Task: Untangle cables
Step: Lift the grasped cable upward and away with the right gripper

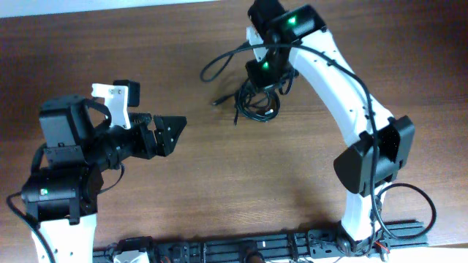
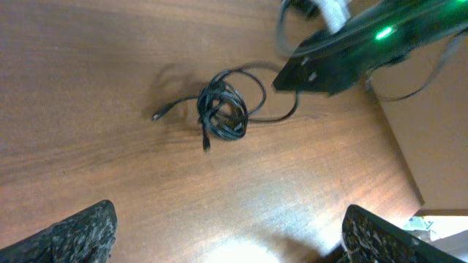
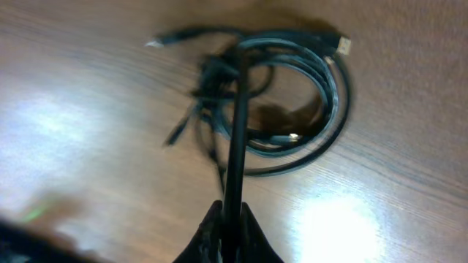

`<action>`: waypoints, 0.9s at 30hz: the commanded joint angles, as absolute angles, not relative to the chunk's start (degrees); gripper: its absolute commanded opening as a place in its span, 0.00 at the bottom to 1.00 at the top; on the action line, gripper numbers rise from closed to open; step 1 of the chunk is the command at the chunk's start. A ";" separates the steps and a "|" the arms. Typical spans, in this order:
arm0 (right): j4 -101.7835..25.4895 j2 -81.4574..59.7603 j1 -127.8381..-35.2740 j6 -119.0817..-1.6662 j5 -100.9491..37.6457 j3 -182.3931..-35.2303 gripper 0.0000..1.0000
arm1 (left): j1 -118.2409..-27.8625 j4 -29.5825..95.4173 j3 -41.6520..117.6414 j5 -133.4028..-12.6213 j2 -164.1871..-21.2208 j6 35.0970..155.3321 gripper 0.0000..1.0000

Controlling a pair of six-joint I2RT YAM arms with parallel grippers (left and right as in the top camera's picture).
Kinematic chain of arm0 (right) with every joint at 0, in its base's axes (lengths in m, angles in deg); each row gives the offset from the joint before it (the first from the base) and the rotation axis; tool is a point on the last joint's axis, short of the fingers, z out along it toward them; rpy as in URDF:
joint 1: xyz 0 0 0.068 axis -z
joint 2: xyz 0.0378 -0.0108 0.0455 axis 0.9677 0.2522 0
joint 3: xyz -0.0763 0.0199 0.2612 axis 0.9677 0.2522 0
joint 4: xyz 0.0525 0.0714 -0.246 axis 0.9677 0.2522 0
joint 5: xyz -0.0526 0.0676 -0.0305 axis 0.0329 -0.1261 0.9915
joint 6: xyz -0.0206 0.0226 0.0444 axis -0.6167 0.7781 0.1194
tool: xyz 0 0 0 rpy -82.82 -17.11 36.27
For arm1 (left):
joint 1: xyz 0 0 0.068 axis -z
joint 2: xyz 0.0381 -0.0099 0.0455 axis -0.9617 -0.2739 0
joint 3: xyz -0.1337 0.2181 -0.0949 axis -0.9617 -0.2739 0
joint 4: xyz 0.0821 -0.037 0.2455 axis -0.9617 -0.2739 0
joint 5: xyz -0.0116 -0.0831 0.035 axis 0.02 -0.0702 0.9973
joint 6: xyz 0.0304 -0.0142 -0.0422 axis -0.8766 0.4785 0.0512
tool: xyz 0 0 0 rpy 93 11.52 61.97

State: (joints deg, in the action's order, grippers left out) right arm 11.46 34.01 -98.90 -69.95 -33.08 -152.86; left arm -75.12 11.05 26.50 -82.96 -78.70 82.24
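The cables (image 1: 257,102) lie as a tangled black coil on the wooden table, with a loose loop running out to the right and a plug end at the left (image 1: 214,102). They also show in the left wrist view (image 2: 223,113) and the right wrist view (image 3: 292,95). My right gripper (image 3: 232,219) is shut on one black cable strand that rises taut from the coil. It hangs just above the coil (image 1: 267,69). My left gripper (image 1: 175,128) is open and empty, well left of the coil, jaws pointing at it.
The right arm (image 1: 344,95) arches from the front right over the coil. The left arm's body (image 1: 66,168) fills the front left. A black rail (image 1: 278,247) runs along the front edge. The table's right edge shows in the left wrist view (image 2: 398,139).
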 commanded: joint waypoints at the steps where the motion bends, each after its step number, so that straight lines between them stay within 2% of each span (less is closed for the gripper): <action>1: 13.99 32.26 -99.07 -69.71 -41.39 -162.98 0.04 | -74.83 10.33 27.55 -83.79 -78.86 82.53 0.99; 13: 15.15 32.24 -99.16 -67.65 -62.87 -186.44 0.04 | -74.83 8.89 27.53 -83.74 -78.88 79.64 0.99; 16: 14.41 32.24 -99.16 -64.79 -63.70 -189.76 0.04 | -74.83 8.30 27.53 -83.59 -78.88 78.85 0.99; 22: 7.76 32.24 -99.38 -59.46 -65.13 -195.62 0.04 | -74.83 7.40 27.53 -83.59 -78.88 78.46 0.99; 27: -0.78 32.24 -99.86 -58.30 -74.22 -196.64 0.05 | -74.83 7.42 27.53 -83.59 -79.16 78.40 0.99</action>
